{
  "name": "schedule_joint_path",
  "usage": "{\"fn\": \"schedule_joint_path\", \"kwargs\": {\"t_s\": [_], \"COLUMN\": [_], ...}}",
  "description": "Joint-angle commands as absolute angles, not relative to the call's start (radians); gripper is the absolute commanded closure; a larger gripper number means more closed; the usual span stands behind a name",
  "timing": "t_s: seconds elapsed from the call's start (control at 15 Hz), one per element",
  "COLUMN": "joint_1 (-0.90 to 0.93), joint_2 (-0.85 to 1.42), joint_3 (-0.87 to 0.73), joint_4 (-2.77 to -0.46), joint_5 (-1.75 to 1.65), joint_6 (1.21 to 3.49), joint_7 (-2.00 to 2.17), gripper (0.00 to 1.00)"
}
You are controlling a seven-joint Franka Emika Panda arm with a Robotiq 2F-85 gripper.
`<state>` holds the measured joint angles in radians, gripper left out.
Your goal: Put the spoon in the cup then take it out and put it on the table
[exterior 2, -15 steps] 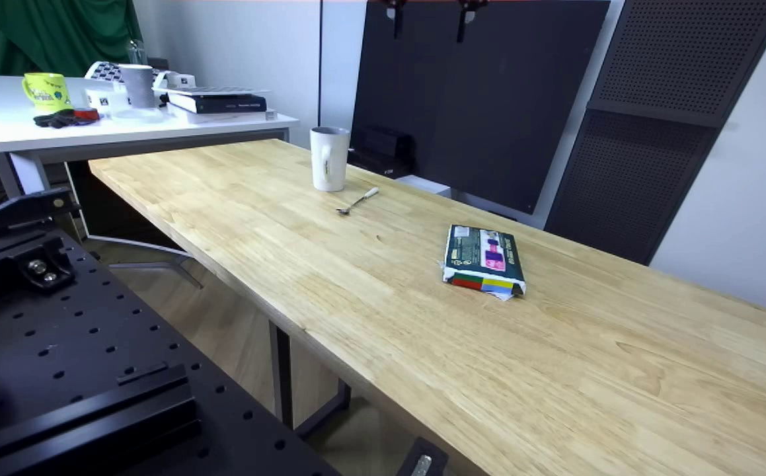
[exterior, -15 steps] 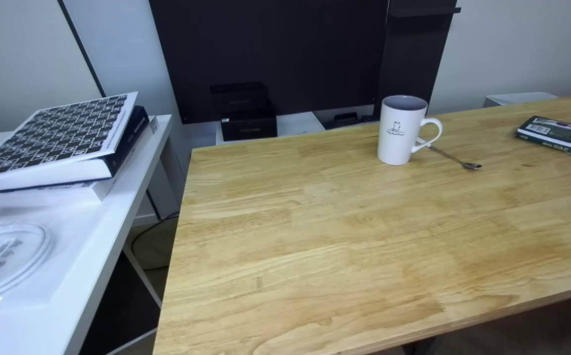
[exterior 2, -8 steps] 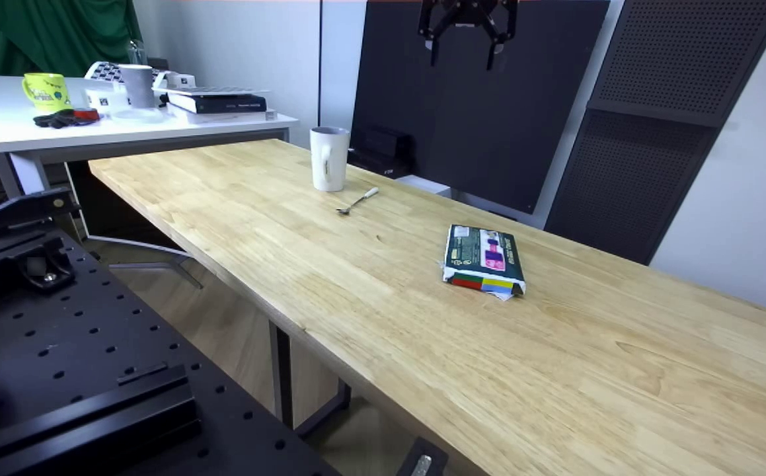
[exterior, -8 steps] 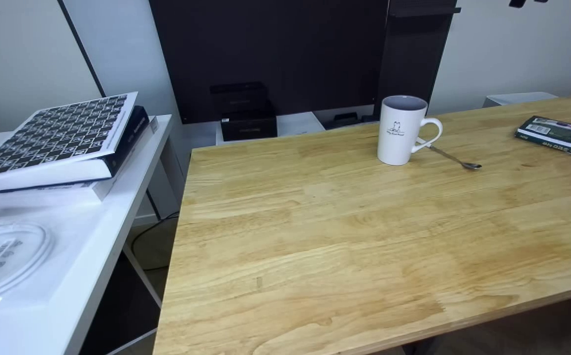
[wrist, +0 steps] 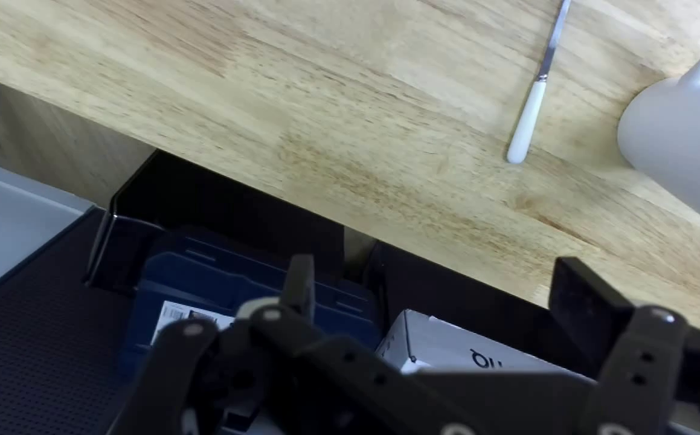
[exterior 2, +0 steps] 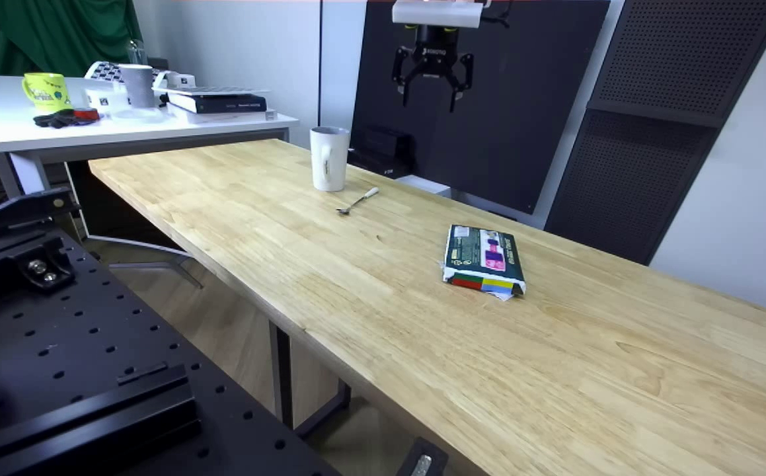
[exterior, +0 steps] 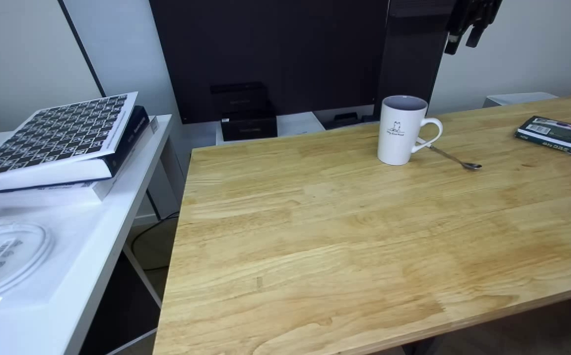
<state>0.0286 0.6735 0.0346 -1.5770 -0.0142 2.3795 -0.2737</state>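
The white cup stands upright near the table's back edge in both exterior views (exterior: 394, 135) (exterior 2: 328, 162); part of it shows at the wrist view's right edge (wrist: 688, 133). The silver spoon with a white handle end lies on the wooden table (exterior: 315, 222) beside the cup (exterior: 450, 157) (exterior 2: 358, 201). In the wrist view the spoon's handle (wrist: 528, 118) shows and its bowl is out of frame. My gripper is open and empty, high above the table's back edge in both exterior views (exterior: 462, 43) (exterior 2: 429, 102). In the wrist view its fingers (wrist: 443, 290) are wide apart, away from the spoon.
A dark green packet (exterior 2: 485, 259) lies on the table, also seen in an exterior view (exterior: 561, 138). A white side table holds books (exterior: 53, 138). A black panel (exterior: 285, 59) stands behind the table. A white box (wrist: 476, 347) and a blue case (wrist: 235, 284) lie below the table's edge.
My gripper has come down into view in both exterior views, first moving right, then left and lower in one of them. It stays open. The cup, spoon and packet have not moved.
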Motion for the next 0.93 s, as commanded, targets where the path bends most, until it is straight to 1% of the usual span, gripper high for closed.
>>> {"fn": "schedule_joint_path", "kwargs": {"t_s": [0.0, 0.33, 0.87], "joint_1": [0.06, 0.087, 0.095], "joint_2": [0.777, 0.86, 0.931], "joint_3": [0.042, 0.047, 0.051], "joint_4": [-1.436, -1.346, -1.295], "joint_5": [-0.048, -0.033, -0.023], "joint_6": [2.333, 2.299, 2.267], "joint_7": [-0.219, -0.171, -0.125], "gripper": [0.0, 0.0, 0.0]}}
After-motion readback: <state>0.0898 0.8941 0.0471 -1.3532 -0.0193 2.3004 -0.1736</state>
